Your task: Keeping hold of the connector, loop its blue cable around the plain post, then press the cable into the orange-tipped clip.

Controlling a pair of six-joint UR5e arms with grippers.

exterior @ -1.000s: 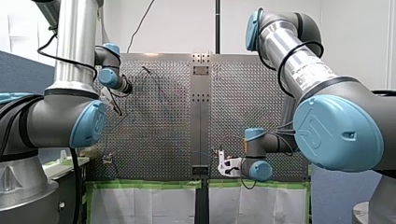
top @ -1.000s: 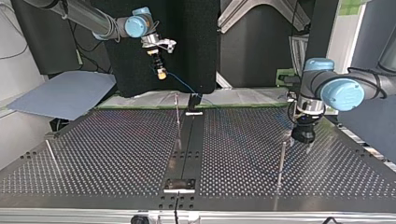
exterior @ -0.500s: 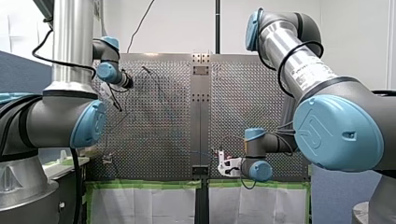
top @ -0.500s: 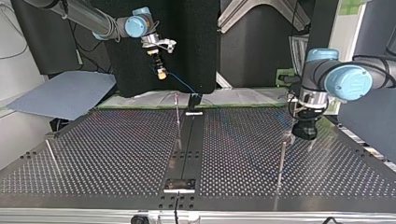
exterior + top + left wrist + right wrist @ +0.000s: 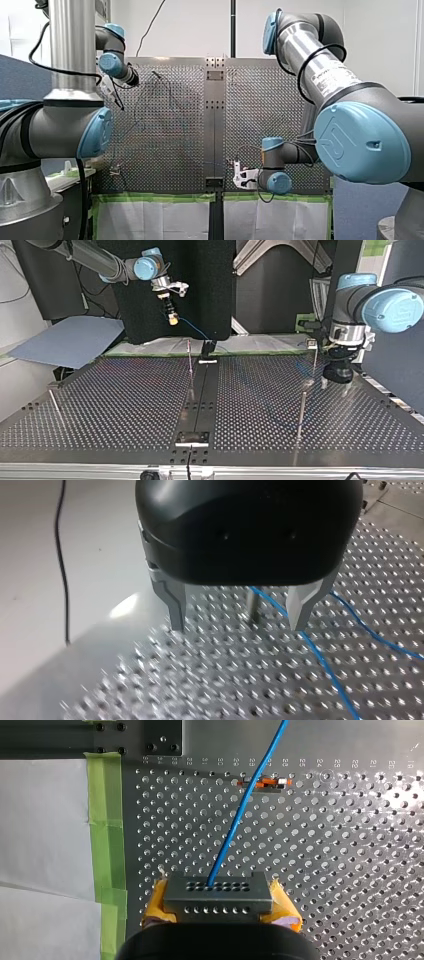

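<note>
Front view: my left gripper [image 5: 117,100] has lifted toward the table's [image 5: 170,150] side edge. Top view: my right gripper [image 5: 173,317] stays off the arm-side edge, blue cable [image 5: 195,330] looped. Left wrist view: fingers [image 5: 175,605] spread wide, empty. Right wrist view: yellow pads [image 5: 285,912] clamp the connector [image 5: 217,892]; looping seems done

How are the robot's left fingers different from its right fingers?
The left fingers are bare grey metal; the right fingers wear yellow pads. The left fingers stand open and hold nothing; the right fingers are shut on the connector with its blue cable. The left fingers hang close over the table; the right fingers are held up high. Both come in pairs.
</note>
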